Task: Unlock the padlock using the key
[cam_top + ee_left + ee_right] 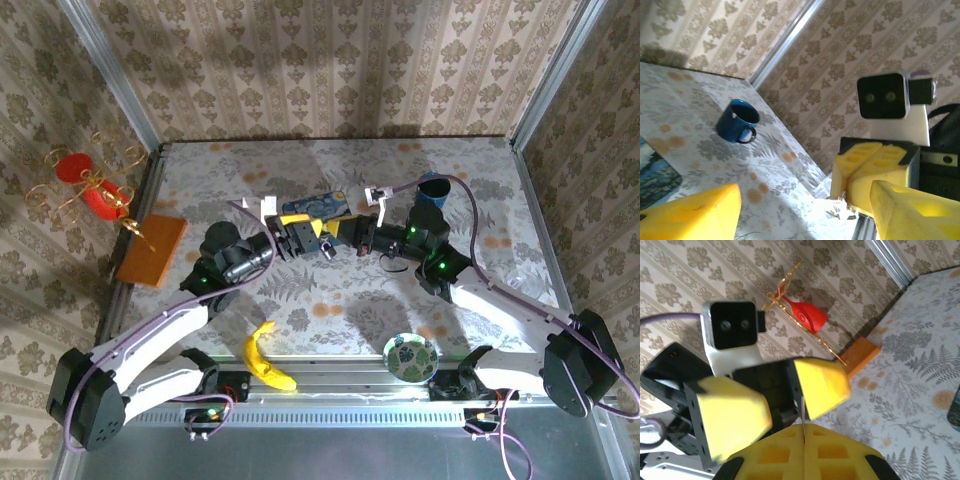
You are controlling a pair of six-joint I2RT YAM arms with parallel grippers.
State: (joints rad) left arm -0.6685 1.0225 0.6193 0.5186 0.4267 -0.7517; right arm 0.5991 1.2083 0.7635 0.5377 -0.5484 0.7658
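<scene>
My two grippers meet tip to tip above the middle of the table. The right gripper (338, 240) (803, 427) is shut on the key (802, 412), a thin metal blade seen edge-on, sticking out from between its yellow pads. The left gripper (312, 235) (805, 200) is open, its yellow fingers (822, 385) standing wide apart on either side of the key's tip. A small metal piece (840, 210), washed out by glare, hangs at the right gripper's tip. It looks like the padlock (327, 250), and neither left finger touches it.
A blue painted tin (318, 207) lies just behind the grippers and a blue mug (433, 190) (737, 120) stands at the back right. A banana (265, 360) and a green patterned dish (410, 357) lie near the front edge. An orange block (152, 250) and a red-gold ornament (90, 185) are at the left wall.
</scene>
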